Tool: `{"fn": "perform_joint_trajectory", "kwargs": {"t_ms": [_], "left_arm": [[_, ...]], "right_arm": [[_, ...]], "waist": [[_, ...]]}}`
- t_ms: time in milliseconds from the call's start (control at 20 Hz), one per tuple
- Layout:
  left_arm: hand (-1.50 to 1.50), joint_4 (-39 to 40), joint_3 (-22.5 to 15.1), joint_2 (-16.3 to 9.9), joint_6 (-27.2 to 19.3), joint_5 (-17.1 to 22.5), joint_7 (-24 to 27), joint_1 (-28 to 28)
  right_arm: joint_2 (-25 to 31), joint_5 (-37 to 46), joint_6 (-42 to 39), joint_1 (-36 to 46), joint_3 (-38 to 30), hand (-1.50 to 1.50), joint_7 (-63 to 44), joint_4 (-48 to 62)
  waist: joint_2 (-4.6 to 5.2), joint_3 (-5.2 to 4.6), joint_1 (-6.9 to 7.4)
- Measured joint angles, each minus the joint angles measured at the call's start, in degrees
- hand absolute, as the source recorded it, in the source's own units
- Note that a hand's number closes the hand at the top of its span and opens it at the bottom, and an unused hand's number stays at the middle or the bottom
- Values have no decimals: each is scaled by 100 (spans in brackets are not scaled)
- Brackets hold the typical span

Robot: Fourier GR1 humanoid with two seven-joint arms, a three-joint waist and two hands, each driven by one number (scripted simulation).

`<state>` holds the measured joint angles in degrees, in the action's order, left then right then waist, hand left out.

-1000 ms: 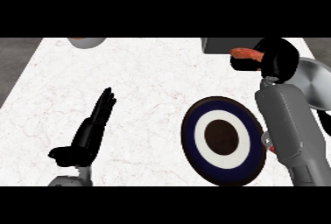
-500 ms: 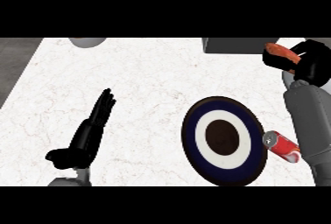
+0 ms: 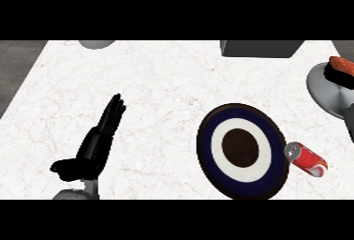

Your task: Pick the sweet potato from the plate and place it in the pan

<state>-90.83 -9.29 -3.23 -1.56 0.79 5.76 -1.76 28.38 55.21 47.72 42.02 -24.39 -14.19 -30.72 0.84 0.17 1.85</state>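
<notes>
Nearest the lower edge, at the left, the left hand [image 3: 93,147] lies over the white marbled counter [image 3: 166,84] with its fingers straight and together, pointing up and away, thumb stuck out to the side; it holds nothing. To the right of it, well apart, sits the plate [image 3: 241,151], dark blue at the rim with a white ring and a dark brown centre (it reads as taller than wide from this steep angle), and nothing lies on it. Just beside the plate's right edge a red can [image 3: 306,158] lies on its side, silver top turned toward the plate. Farther back, at the right edge, a grey rounded shape [image 3: 330,91] comes into view, a metal pan; the right hand [image 3: 339,76] shows as a dark strip along its upper edge under the sweet potato [image 3: 342,63], whose reddish-orange end pokes out above it, and whether those fingers are curled cannot be told. At the far edge stand a grey box-like object [image 3: 261,48] and, further left, a small grey rounded object [image 3: 97,44].
</notes>
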Motion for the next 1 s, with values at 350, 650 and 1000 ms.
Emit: {"fn": "perform_joint_trajectory", "kwargs": {"t_ms": [350, 650, 1000], "left_arm": [[0, -45, -44, 35, 20, -22, -61, -88], [0, -27, -88, 79, 7, -62, -115, -173], [0, -76, -154, 95, 47, -77, -139, -229]], "right_arm": [[566, -739, 460, 94, -660, 150, 1114, 662], [985, -1130, 44, 107, -1014, -150, 1560, 1262], [1196, -1271, -1647, 259, -1077, -150, 1475, 2062]], "waist": [[49, 18, 95], [95, 25, 165], [139, 43, 303]]}}
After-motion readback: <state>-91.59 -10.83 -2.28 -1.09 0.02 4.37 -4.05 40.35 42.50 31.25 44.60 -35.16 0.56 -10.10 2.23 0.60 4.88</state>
